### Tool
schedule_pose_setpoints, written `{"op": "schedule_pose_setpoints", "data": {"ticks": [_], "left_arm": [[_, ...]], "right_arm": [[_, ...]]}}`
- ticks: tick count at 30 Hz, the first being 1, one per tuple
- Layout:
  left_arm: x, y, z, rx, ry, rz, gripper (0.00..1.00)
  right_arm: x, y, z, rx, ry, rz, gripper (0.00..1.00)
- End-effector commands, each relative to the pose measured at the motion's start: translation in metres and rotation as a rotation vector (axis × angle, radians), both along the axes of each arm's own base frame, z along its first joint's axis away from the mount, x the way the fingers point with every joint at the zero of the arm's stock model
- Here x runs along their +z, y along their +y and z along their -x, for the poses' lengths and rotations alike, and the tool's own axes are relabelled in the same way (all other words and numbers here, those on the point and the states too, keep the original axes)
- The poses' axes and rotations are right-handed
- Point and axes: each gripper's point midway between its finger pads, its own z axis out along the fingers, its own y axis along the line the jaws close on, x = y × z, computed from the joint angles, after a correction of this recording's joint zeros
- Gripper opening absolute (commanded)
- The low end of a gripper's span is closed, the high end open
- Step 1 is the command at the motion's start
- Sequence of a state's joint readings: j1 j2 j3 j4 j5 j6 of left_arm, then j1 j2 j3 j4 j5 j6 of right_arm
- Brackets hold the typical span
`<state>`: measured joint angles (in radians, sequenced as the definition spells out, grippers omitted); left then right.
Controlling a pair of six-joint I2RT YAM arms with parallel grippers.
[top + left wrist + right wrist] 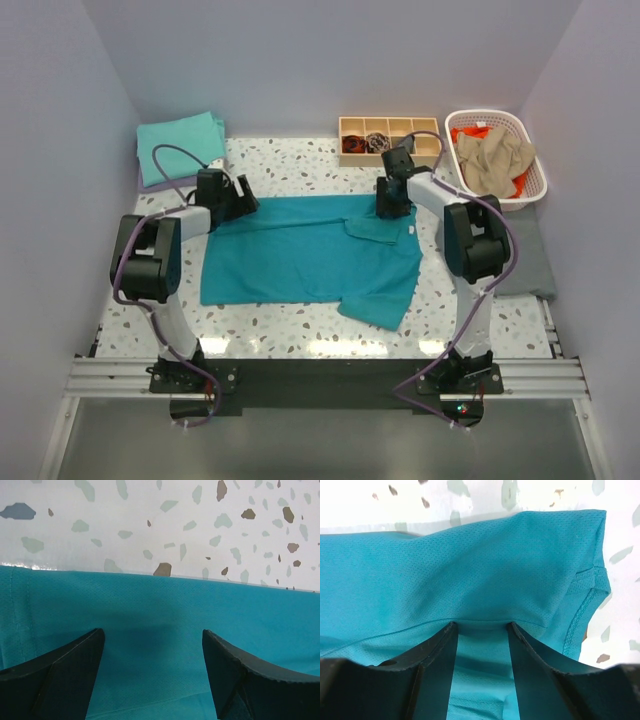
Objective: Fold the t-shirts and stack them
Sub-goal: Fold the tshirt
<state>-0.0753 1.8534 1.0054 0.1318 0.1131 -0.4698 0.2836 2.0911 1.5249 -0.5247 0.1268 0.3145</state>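
Observation:
A deep teal t-shirt [300,260] lies spread flat on the speckled table, with its right sleeve folded in over the body. My left gripper [245,200] is open, low over the shirt's far left edge; in the left wrist view its jaws [153,632] straddle flat teal fabric [150,605], holding nothing. My right gripper [388,208] is at the shirt's far right, by the folded sleeve. In the right wrist view its jaws [480,625] stand apart, tips against a fold of the shirt [470,565]. A folded aqua-green shirt [178,147] lies at the back left.
A white lattice basket [530,190] at the back right holds a tan shirt [495,158] and an orange one [470,132]. A wooden compartment tray [385,125] stands against the back wall. A grey cloth [530,260] lies at the right edge. Walls close in on three sides.

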Motion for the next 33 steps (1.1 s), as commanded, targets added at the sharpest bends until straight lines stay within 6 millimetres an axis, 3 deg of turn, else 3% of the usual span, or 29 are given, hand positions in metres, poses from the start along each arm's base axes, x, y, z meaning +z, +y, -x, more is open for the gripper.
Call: {"op": "schedule_pose_setpoints", "data": {"ticks": [1, 7, 8, 9, 11, 12, 13, 15, 16, 17, 18, 19, 21, 22, 24, 25, 26, 27, 28, 33], "left_arm": [[-0.016, 0.009, -0.001, 0.006, 0.043, -0.063, 0.85], [-0.012, 0.005, -0.009, -0.019, 0.016, -0.052, 0.85], [-0.003, 0.002, -0.012, -0.027, -0.016, -0.042, 0.85], [0.002, 0.002, -0.013, -0.029, -0.034, -0.039, 0.85], [0.023, 0.0, -0.015, -0.032, -0.099, -0.029, 0.86], [0.029, 0.0, -0.012, -0.032, -0.114, -0.024, 0.87], [0.049, -0.002, -0.013, -0.032, -0.159, -0.018, 0.88], [0.063, -0.002, -0.006, -0.024, -0.187, -0.01, 1.0], [0.083, -0.003, -0.003, -0.016, -0.226, 0.011, 1.0], [0.09, -0.006, 0.001, -0.023, -0.237, 0.03, 1.0], [0.092, -0.008, 0.009, -0.027, -0.237, 0.041, 1.0], [0.108, -0.011, 0.015, -0.031, -0.269, 0.058, 1.0], [0.106, -0.014, 0.032, -0.044, -0.249, 0.081, 1.0], [0.118, -0.016, 0.04, -0.051, -0.273, 0.098, 1.0], [0.105, -0.02, 0.064, -0.066, -0.233, 0.112, 1.0], [0.117, -0.021, 0.074, -0.067, -0.265, 0.118, 1.0], [0.114, -0.018, 0.082, -0.056, -0.262, 0.11, 1.0], [0.101, -0.017, 0.096, -0.052, -0.236, 0.109, 1.0], [0.109, -0.016, 0.104, -0.054, -0.266, 0.111, 1.0], [0.09, -0.01, 0.143, -0.04, -0.227, 0.085, 1.0]], "right_arm": [[-0.02, -0.011, -0.001, -0.026, 0.038, 0.062, 0.49], [-0.017, -0.005, -0.01, 0.025, 0.007, 0.043, 0.5], [-0.013, -0.002, -0.01, 0.042, -0.002, 0.03, 0.5], [0.006, -0.001, -0.017, 0.039, -0.06, 0.015, 0.49], [0.018, -0.001, -0.013, 0.051, -0.099, 0.007, 0.5], [0.034, 0.0, -0.016, 0.052, -0.143, -0.002, 0.5], [0.057, -0.002, -0.014, 0.053, -0.193, -0.01, 0.5], [0.083, -0.005, -0.01, 0.055, -0.246, -0.016, 0.51], [0.105, -0.007, -0.003, 0.055, -0.287, -0.023, 0.51], [0.112, -0.01, 0.002, 0.037, -0.297, -0.026, 0.51], [0.116, -0.012, 0.01, 0.026, -0.294, -0.028, 0.53], [0.124, -0.015, 0.023, -0.006, -0.301, -0.049, 0.55], [0.121, -0.015, 0.044, -0.031, -0.275, -0.085, 0.59], [0.103, -0.016, 0.064, -0.054, -0.222, -0.102, 0.6], [0.102, -0.018, 0.09, -0.076, -0.205, -0.146, 0.6], [0.081, -0.019, 0.114, -0.08, -0.139, -0.155, 0.6], [0.086, -0.019, 0.127, -0.11, -0.148, -0.188, 0.6], [0.067, -0.022, 0.15, -0.125, -0.091, -0.187, 0.6], [0.065, -0.02, 0.161, -0.148, -0.079, -0.221, 0.6], [0.055, -0.028, 0.219, -0.217, -0.047, -0.266, 0.59]]}}
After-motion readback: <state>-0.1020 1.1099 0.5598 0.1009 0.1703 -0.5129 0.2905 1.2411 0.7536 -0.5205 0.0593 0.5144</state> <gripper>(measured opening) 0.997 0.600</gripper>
